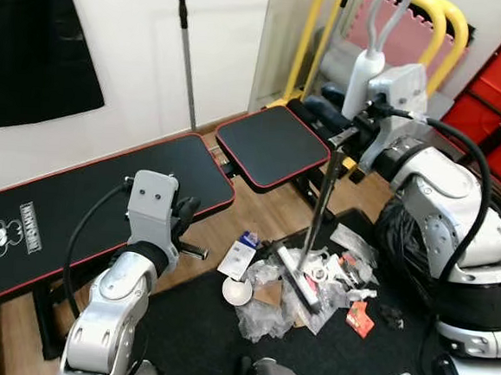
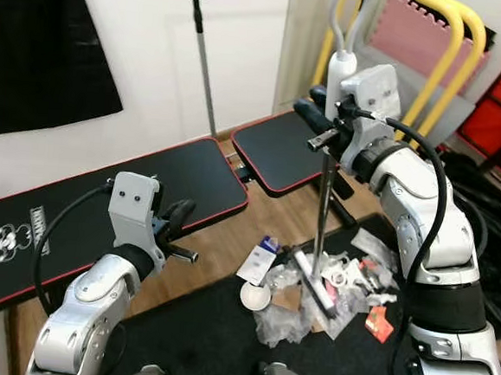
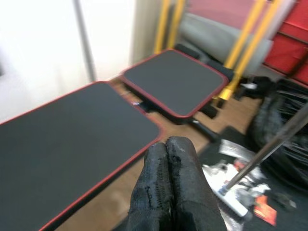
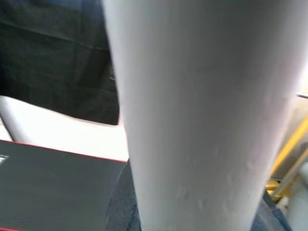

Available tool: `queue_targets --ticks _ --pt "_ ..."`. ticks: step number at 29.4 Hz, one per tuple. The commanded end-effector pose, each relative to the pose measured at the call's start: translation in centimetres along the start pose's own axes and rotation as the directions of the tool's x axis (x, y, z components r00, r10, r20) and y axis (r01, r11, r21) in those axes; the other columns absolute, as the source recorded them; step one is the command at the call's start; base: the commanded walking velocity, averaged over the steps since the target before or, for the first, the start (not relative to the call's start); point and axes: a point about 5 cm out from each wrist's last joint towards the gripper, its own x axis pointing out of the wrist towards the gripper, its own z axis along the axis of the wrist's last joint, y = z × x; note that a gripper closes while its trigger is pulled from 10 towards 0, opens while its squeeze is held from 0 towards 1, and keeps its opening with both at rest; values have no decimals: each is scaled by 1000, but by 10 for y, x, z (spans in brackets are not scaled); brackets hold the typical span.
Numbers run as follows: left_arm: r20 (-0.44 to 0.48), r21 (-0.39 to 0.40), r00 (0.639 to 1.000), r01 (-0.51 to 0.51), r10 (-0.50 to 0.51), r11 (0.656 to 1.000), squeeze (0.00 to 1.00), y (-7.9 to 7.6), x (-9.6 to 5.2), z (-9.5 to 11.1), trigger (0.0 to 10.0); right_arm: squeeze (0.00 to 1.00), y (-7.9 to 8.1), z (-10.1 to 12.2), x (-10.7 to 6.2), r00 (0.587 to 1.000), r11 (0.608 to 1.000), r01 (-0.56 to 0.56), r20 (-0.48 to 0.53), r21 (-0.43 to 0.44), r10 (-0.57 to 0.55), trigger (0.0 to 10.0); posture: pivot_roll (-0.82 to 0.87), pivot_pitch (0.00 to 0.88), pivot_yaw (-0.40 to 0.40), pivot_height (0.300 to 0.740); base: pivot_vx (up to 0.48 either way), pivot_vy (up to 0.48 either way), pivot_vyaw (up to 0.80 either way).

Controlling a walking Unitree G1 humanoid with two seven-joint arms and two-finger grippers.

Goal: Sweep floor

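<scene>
**Broom in the right grip, litter piled on the mat**

On the left I had my left gripper [image 1: 186, 210] raised above the black bench [image 1: 102, 202], its two fingers pressed together on nothing, doing no work. Past it, on the wood floor [image 1: 257, 214], lay a small carton [image 1: 237, 258] and a paper cup [image 1: 237, 292] at the edge of the dark mat [image 1: 196, 331].

In the middle the broom [image 1: 323, 202] stood nearly upright, its head [image 1: 297, 276] down among crumpled wrappers [image 1: 312, 292]. My right gripper [image 2: 329, 94] was clamped on the white handle top, which blocked most of the wrist camera.

I judged the pole stiff and light, but slick where it was bare metal; holding the thicker white grip high gave reach yet little leverage, so the head could twist. The wrappers looked feather-light and likely to scatter.

Room was tight: bench pads close on the left, a cable bundle [image 1: 407, 243] and yellow frame [image 1: 436, 28] on the right. The open mat toward me seemed the freest direction.
</scene>
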Motion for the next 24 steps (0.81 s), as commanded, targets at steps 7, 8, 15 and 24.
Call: queue_targets --ticks 7,8,15,24 --pt "-12 -2 1000 13 -13 1000 0 -2 -2 -3 10000 0 1 20 -2 995 999 -40 85 -24 42 10000 -85 190 -150 740 363 0 343" --pt "-12 -2 1000 15 -15 1000 0 -2 -1 -3 10000 0 4 20 -2 994 998 -56 91 -20 57 10000 -85 190 -149 740 364 0 0" --pt "-12 -2 1000 24 -24 1000 0 -3 -1 -3 10000 0 8 20 -2 992 996 -84 88 -26 86 10000 -84 188 -147 740 364 0 0" --pt "-23 4 999 24 -24 1000 0 -4 -1 -4 10000 0 19 16 -1 989 992 -126 84 0 125 10000 -89 195 -148 740 316 0 0"
